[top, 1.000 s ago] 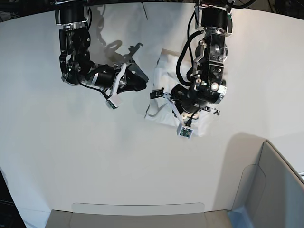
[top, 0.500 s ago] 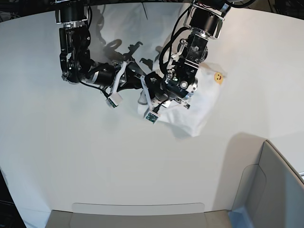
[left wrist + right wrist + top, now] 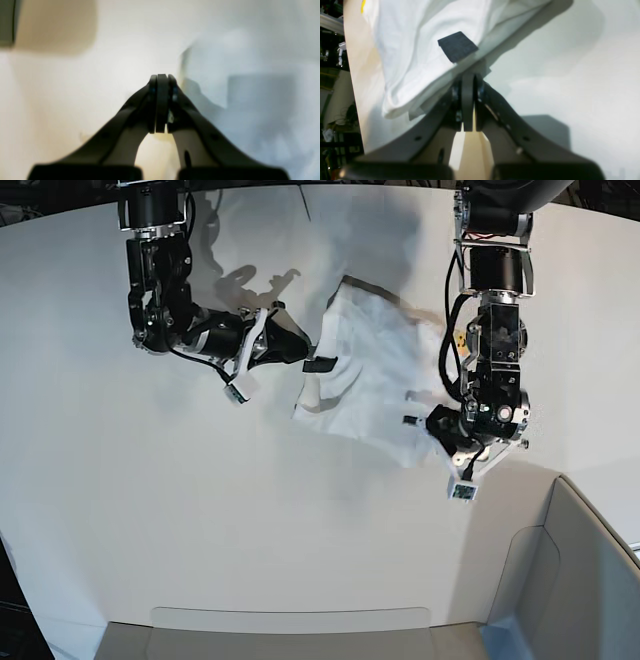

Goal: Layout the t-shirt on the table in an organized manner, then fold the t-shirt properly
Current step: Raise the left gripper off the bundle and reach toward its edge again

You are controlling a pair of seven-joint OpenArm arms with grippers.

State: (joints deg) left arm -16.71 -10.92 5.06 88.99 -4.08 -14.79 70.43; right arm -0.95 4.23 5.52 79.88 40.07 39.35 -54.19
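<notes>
My arms black, jointed, with looping black cables. Small white camera block on each wrist. My left gripper point(image 3: 162, 105) and right gripper point(image 3: 468, 105): matte black curved fingers, flat dark pads, small screw holes.

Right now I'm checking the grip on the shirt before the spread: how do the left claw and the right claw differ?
The right claw is shut at the t-shirt's edge, cloth lying beyond its fingertips; the left claw is shut by the opposite edge, and its blurred wrist view shows no clear cloth between the pads. The right claw lies nearly level, reaching sideways; the left claw hangs from an upright arm. Both are closed, well above the table.
</notes>
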